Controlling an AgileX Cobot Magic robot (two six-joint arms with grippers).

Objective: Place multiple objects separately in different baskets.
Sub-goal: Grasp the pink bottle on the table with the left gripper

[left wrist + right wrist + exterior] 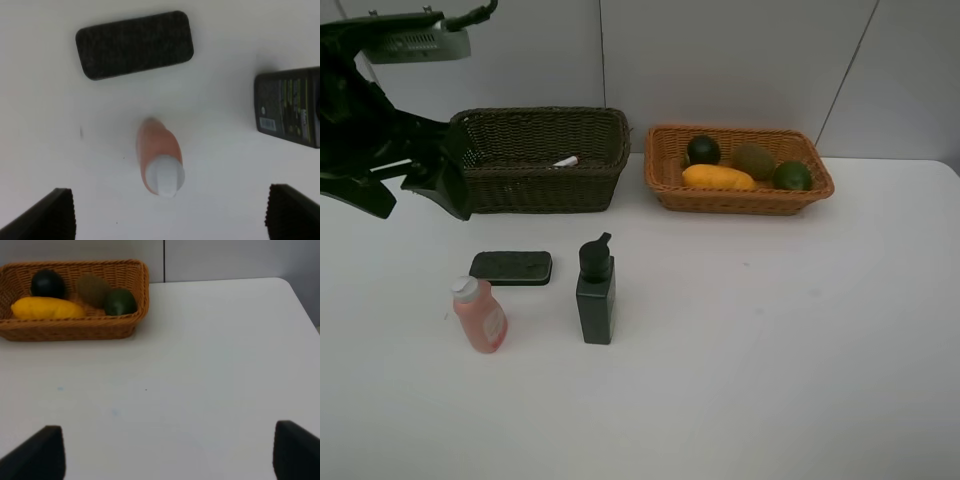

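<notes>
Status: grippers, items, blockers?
Left gripper open, pink bottle below. Right gripper open, empty. Fruit in orange basket, marker in dark basket; block, pump bottle on table. No obstruction.

On my table (770, 350) two baskets stand side by side along the far edge. The deeper basket (540, 190) is on the left and the shallower basket (740, 202) on the right, near each other but apart. The marker (566, 161) lies in the deeper one. The shallower one holds four fruits: the mango (718, 178) along its near wall, the mangosteen (703, 150) behind it, the kiwi (754, 160) right of the mangosteen, and the lime (792, 176) at the right end. In front of the deeper basket the flat block (511, 267) lies on the table. The pump bottle (596, 295) stands just right of it. The small bottle (480, 316) stands nearer me, in front of the block and left of the pump bottle.
</notes>
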